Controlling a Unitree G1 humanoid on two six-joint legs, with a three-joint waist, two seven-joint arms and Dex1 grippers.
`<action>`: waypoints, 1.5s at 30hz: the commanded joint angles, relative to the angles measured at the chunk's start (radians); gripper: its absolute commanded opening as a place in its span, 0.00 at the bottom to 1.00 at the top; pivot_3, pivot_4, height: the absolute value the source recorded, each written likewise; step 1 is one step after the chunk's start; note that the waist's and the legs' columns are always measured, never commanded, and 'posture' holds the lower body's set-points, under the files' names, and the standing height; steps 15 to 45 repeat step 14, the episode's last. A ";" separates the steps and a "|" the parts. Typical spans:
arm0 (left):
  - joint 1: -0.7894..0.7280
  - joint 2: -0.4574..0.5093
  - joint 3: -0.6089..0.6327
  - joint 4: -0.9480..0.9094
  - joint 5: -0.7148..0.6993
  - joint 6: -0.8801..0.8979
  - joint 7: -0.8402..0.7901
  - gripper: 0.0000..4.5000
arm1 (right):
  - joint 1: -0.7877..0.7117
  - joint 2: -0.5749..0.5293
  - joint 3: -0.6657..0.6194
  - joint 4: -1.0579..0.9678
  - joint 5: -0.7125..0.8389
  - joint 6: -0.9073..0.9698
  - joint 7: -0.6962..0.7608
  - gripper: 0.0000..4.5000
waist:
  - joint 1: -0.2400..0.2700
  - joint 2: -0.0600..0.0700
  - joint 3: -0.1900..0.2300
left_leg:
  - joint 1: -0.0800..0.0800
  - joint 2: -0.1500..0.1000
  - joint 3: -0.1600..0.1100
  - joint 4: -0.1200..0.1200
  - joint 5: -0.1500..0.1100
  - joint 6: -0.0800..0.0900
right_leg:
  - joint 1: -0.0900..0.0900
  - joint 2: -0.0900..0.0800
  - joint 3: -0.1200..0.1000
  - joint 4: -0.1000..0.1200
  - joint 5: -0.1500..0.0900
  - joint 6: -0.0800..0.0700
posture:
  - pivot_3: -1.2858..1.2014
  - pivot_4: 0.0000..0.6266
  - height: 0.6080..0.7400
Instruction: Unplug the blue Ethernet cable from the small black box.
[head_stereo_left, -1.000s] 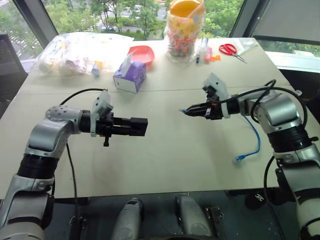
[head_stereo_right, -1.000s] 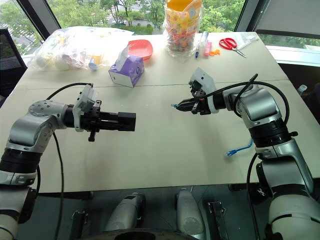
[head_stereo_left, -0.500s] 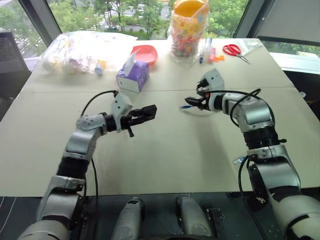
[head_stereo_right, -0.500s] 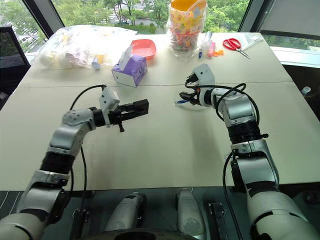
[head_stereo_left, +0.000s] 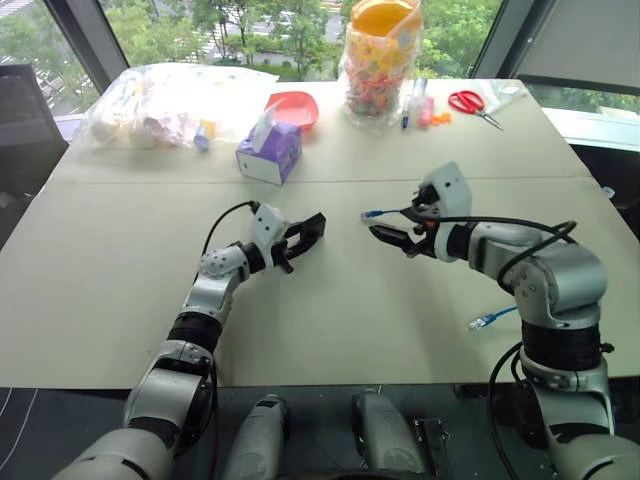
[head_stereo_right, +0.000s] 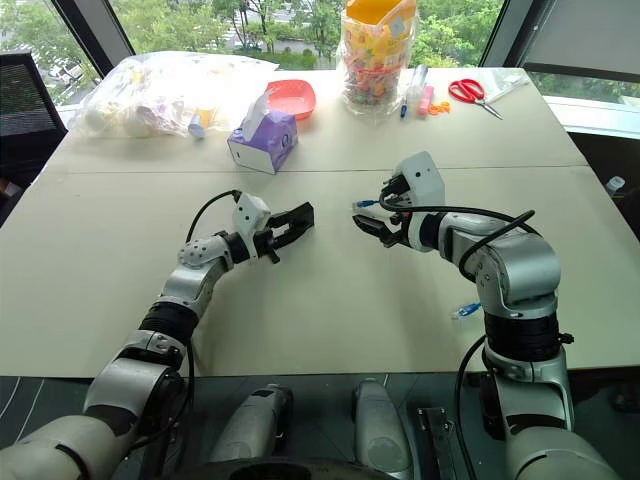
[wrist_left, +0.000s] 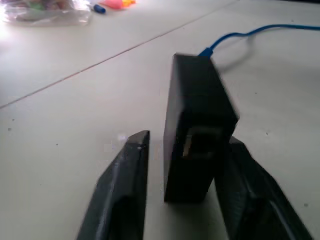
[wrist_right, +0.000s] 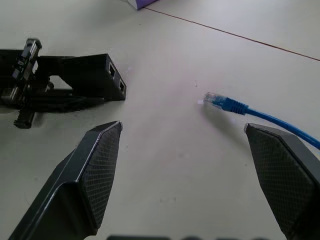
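Right wrist view: blue Ethernet cable (wrist_right: 227, 104) lies unplugged mid-tabletop | right gripper (wrist_right: 200, 185) open, empty | left gripper (wrist_left: 185, 185) loosely brackets small black box (wrist_left: 197, 125) | I judge unplugging done; next I retract.

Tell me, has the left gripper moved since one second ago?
Yes. The left gripper, with the black box between its fingers, now sits closer to the tissue box.

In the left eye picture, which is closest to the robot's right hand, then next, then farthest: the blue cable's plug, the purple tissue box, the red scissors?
1. Blue cable's plug, right beside the right hand.
2. Purple tissue box, farther back on the left.
3. Red scissors, at the far right edge of the table.
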 joint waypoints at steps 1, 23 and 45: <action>0.001 0.043 0.030 0.009 0.008 -0.016 0.002 0.73 | 0.008 0.002 -0.033 -0.072 0.030 0.031 -0.020 0.91 | -0.001 0.000 0.000 | 0.000 0.000 0.000 0.000 0.000 0.000 | 0.000 0.000 0.000 0.000 0.000 0.000 | 0.52 0.24 1.00; 0.155 0.248 0.099 -0.538 -0.195 0.418 -0.133 1.00 | 0.067 -0.126 -0.009 -0.175 0.129 0.008 0.087 0.91 | 0.003 0.000 0.000 | 0.000 0.000 0.000 -0.001 0.000 0.000 | 0.001 0.000 0.000 0.000 0.000 0.000 | 0.52 0.24 1.00; 0.155 0.248 0.099 -0.538 -0.195 0.418 -0.133 1.00 | 0.067 -0.126 -0.009 -0.175 0.129 0.008 0.087 0.91 | 0.003 0.000 0.000 | 0.000 0.000 0.000 -0.001 0.000 0.000 | 0.001 0.000 0.000 0.000 0.000 0.000 | 0.52 0.24 1.00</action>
